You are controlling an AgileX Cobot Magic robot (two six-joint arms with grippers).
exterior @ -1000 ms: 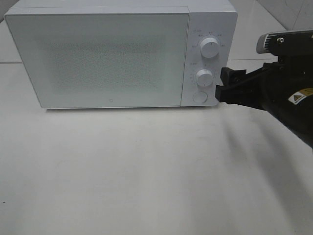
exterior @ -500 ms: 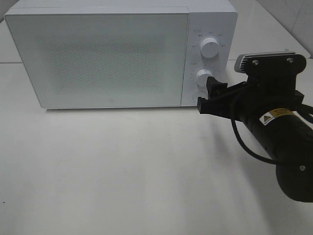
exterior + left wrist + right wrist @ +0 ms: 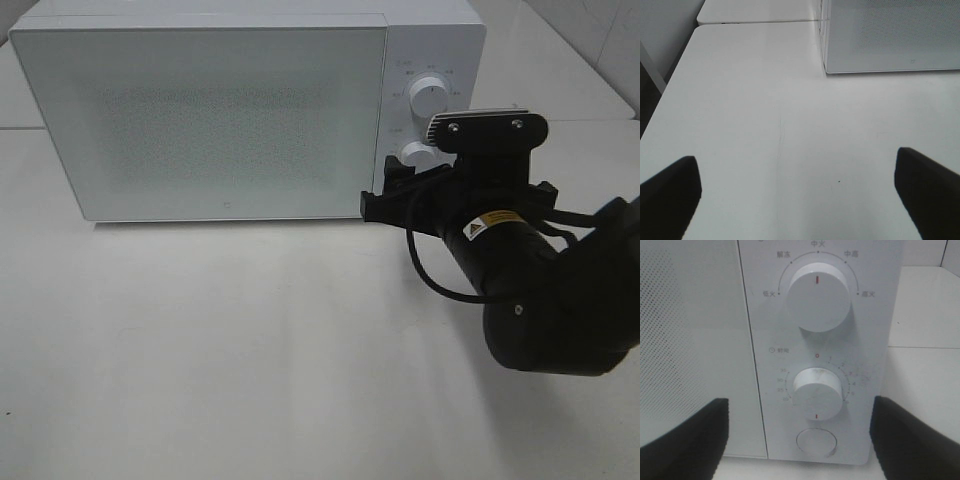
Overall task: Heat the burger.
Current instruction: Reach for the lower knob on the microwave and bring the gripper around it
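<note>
Worktop (image 3: 200, 350) carried the microwave (image 3: 200, 110), door shut. Burger not visible, probably inside. Step looked like setting the controls. Right arm reached in low from the side. Right gripper (image 3: 388, 190) was spread wide and empty, facing the panel, with the timer knob (image 3: 817, 392) dead ahead and the round button (image 3: 816, 441) under it. Next: centre on knob, close, twist. Left gripper (image 3: 800, 195) was spread, empty, over worktop.

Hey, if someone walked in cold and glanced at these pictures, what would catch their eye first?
The big white microwave, door shut, stands at the back of the white table. In front of its control panel is the black right arm, coming in from the right. Its open tool faces the upper dial, the lower dial and the round button.
</note>
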